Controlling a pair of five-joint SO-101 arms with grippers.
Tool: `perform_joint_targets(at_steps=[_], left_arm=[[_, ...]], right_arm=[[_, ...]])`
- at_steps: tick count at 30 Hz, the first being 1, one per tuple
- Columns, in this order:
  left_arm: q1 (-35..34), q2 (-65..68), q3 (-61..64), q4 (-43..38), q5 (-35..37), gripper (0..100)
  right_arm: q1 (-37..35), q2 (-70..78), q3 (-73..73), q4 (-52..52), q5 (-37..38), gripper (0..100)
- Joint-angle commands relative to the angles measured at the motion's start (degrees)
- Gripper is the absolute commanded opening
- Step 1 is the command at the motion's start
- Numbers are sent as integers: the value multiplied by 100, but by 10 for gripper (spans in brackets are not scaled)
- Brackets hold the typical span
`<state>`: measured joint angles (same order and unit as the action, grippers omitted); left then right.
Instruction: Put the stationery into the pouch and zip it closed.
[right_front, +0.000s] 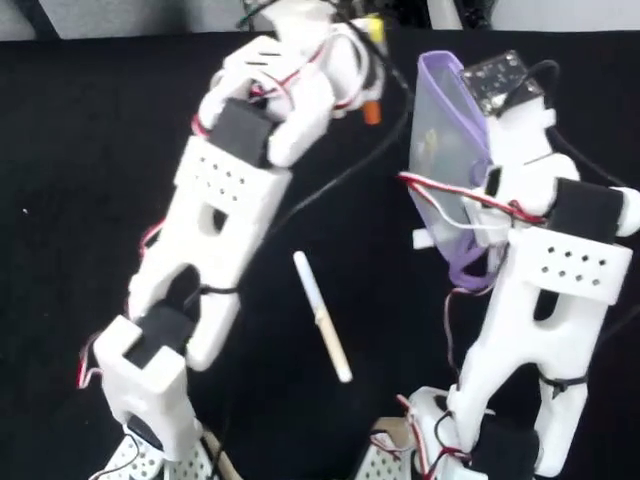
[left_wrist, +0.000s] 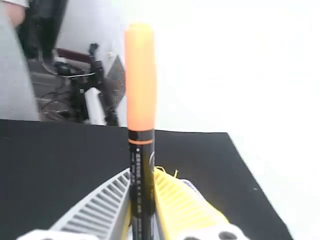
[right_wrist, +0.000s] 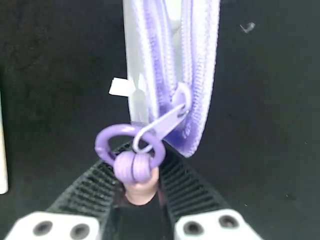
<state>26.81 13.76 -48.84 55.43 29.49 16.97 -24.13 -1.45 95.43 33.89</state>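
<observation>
Nearest us, a white pen lies loose on the black table between the two arms, not yet packed. Beyond it, the right gripper is clamped on the zip end of the pouch. It holds the pouch up off the table, with the ring pull right at its fingers. Farthest off, by the table's back edge, the left gripper pinches an orange-capped marker, cap outward, near the pouch's far end but apart from it.

The mouth looks like a narrow slit, though we cannot be sure how wide it gapes. We judge the marker could butt the rim and push the dangling pouch aside. It could also catch the black cable running between them. There is little room behind the left gripper at the back edge. The middle of the table, around the pen, gives us the most room to move.
</observation>
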Motion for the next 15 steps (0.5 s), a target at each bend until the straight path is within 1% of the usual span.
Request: perform_joint_targets(at_steps=[1, 3, 8, 11, 15], left_arm=[[75, -9, -321, -492, 141, 28], [-4, -167, -330, -492, 114, 28], [92, -967, -75, 281, 88, 28], [233, -1459, 365, 431, 88, 28], [286, -2347, 1367, 369, 88, 28]], right_arm=[[396, -154, -277, 18, 308, 11], [571, -154, -268, 18, 440, 11], [686, -136, -251, 18, 615, 11], [677, -136, -251, 9, 598, 11], [677, -136, -242, 35, 589, 11]])
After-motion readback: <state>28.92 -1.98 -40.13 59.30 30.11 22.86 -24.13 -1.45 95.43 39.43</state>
